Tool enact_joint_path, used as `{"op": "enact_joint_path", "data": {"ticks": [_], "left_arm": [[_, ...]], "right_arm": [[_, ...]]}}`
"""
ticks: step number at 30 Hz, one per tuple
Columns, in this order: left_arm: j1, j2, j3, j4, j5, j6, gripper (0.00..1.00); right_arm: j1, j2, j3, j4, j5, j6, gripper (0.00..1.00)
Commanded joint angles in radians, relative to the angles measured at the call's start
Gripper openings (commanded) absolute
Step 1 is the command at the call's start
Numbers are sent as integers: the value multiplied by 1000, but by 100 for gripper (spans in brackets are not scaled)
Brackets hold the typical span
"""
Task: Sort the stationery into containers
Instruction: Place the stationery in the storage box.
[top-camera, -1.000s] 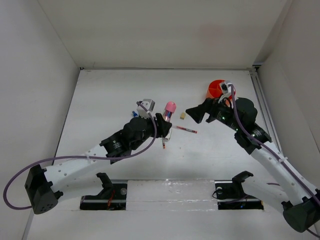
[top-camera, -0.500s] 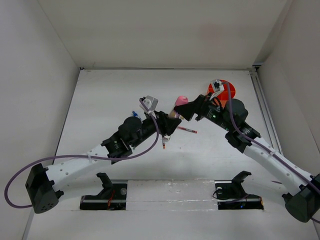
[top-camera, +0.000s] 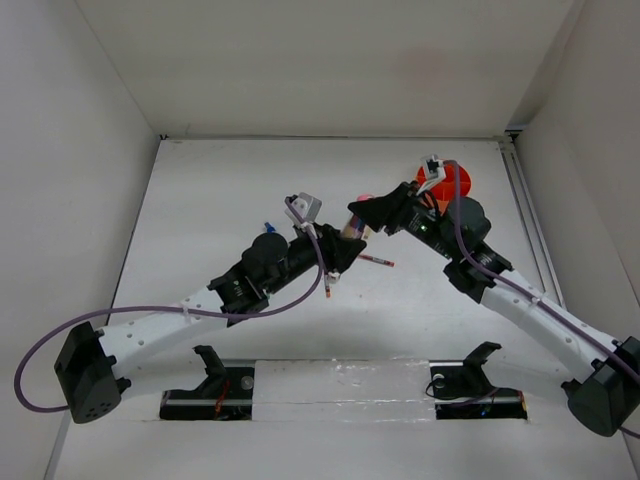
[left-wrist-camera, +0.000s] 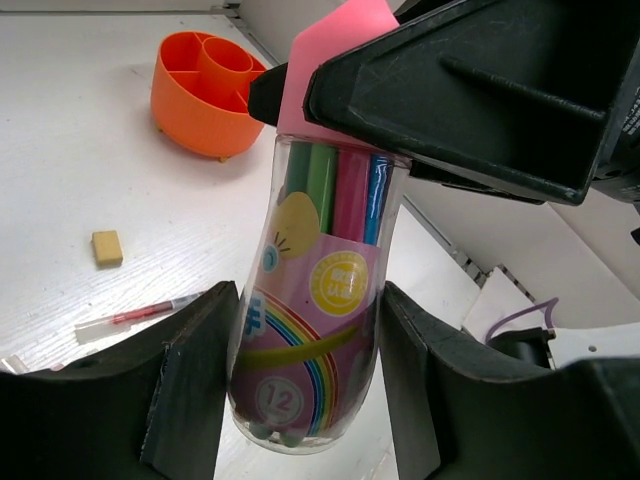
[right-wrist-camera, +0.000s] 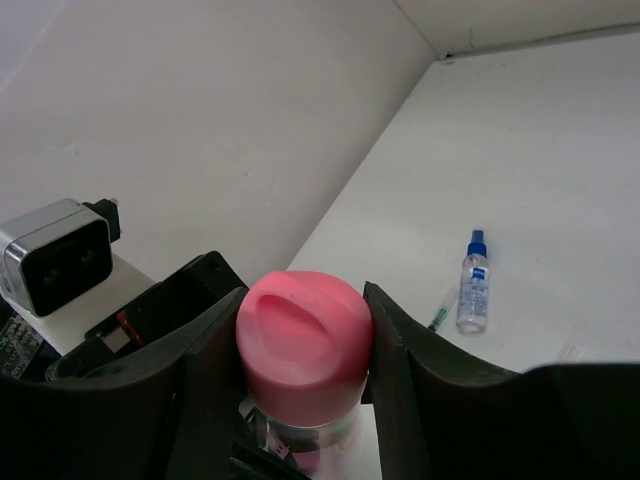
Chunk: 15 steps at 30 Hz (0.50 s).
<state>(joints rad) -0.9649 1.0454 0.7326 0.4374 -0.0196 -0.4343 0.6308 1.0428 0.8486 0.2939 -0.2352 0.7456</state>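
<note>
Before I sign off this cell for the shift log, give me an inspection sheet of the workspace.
Surface: white table, no spills seen.
Job's things: pink-capped marker tube held between both arms; orange divided tub, nothing seen inside; red pen, beige eraser, blue-capped clear bottle and green pen lying loose on the table.
Clutter: nothing seen.
Grippers: left fingers clamp the tube's body; right fingers press both sides of its cap.
Cables: purple cable looped along each arm.
Surroundings: white walls on three sides.
</note>
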Motion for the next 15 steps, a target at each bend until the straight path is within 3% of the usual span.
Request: {"op": "enact_joint_path", "data": {"ticks": [1, 3, 5, 7, 15], "left_arm": [[-3, -10, -2, 89, 1, 6, 0], [-3, -21, -2, 89, -43, 6, 0], [-3, -30, 7, 48, -71, 6, 45], [-3, -39, 7, 20, -111, 6, 100], [-3, -2, 203, -392, -281, -61, 100]], "right_arm": [[20, 20, 21, 79, -29, 5, 6], [20, 48, 21, 79, -29, -6, 0], [20, 57, 30, 79, -29, -20, 0], [20, 57, 30, 68, 11, -66, 0], [-121, 177, 160, 4, 112, -282, 0]]}}
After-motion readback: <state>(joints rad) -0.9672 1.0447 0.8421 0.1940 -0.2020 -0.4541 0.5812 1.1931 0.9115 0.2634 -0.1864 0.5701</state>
